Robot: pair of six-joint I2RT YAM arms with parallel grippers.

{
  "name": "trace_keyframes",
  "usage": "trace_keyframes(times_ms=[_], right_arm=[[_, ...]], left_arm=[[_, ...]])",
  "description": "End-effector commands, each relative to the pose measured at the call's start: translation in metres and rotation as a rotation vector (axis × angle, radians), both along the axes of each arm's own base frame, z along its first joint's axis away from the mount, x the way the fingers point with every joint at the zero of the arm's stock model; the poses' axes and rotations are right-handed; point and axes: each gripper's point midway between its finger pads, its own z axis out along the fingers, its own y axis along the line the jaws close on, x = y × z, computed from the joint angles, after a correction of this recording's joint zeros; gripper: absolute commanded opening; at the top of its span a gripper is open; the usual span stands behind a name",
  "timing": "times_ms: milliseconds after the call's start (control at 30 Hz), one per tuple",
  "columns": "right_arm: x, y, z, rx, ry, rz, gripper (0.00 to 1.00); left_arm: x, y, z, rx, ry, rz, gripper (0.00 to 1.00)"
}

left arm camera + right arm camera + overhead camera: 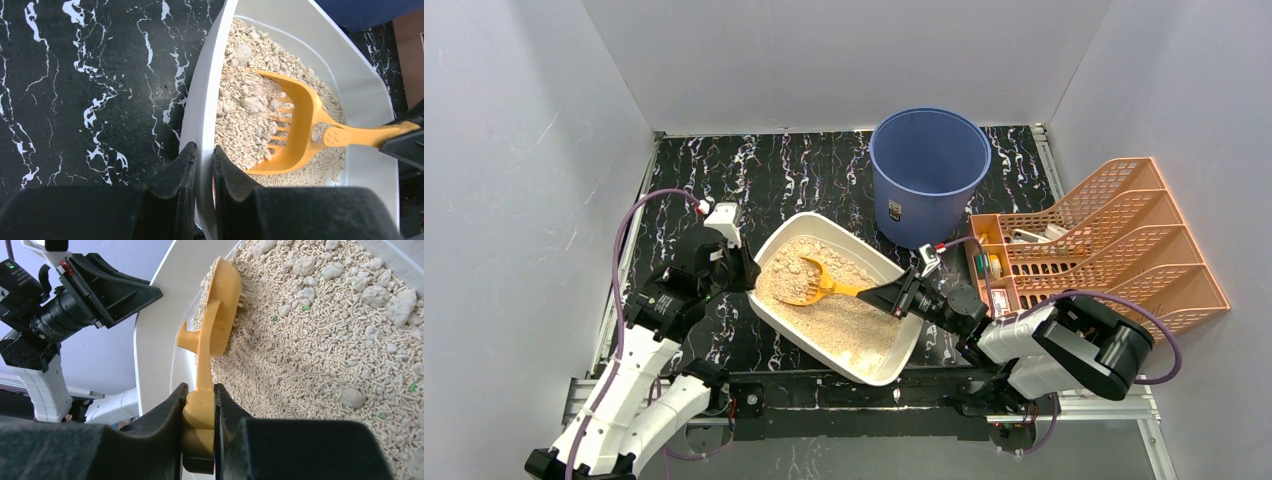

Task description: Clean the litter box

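The left claw (204, 167) is pinching the white rim of the litter box (202, 110), so the box sits right between its fingers on the dark surface (724, 170). Just past that claw, inside the box, the yellow scoop (300, 132) lies in the sand with clumps piled on it. The right claw (200, 405) is pressed tight on the scoop's handle. This looks like the scooping step. Next, the scoop likely needs a level lift over to the blue bucket (929, 165) behind the right claw.
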Motion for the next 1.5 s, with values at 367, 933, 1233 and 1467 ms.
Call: trace_keyframes(times_ms=[367, 933, 1233, 1467], right_arm=[[0.003, -0.051, 0.037, 0.131, -0.03, -0.172, 0.01], [-0.004, -0.064, 0.065, 0.249, 0.04, -0.159, 0.01], [0.003, -0.074, 0.056, 0.226, 0.107, -0.23, 0.01], [-0.003, -0.077, 0.045, 0.208, 0.114, -0.223, 0.01]], left_arm=[[0.013, 0.011, -0.013, -0.025, -0.009, 0.158, 0.0], [0.019, 0.019, -0.068, 0.014, 0.145, 0.303, 0.04], [0.019, 0.021, -0.091, 0.049, 0.208, 0.336, 0.23], [0.018, 0.03, -0.097, 0.101, 0.247, 0.38, 0.44]])
